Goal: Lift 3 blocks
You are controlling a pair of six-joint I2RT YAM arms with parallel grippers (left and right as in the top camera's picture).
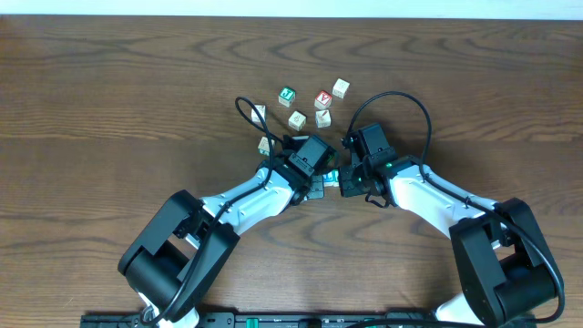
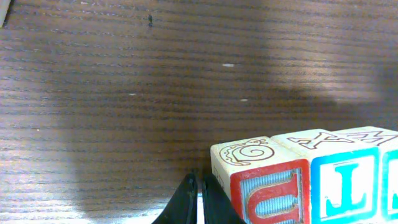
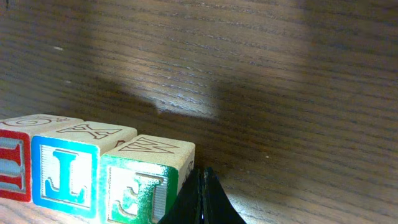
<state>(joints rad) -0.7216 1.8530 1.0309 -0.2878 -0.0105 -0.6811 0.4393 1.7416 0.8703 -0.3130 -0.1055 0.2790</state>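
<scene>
Three blocks stand in a tight row between my two grippers. In the left wrist view the red-faced block is nearest, then the blue-faced one. In the right wrist view the teal-green block is nearest, with the blue and the red beyond it. My left gripper is shut, its closed tips against the red block's outer side. My right gripper is shut against the green block's outer side. From overhead both grippers cover most of the row. I cannot tell whether the row touches the table.
Loose cubes lie behind the grippers: a green-faced one, a red one with a V, and several pale ones. Black cables loop over both wrists. The dark wooden table stretches to both sides.
</scene>
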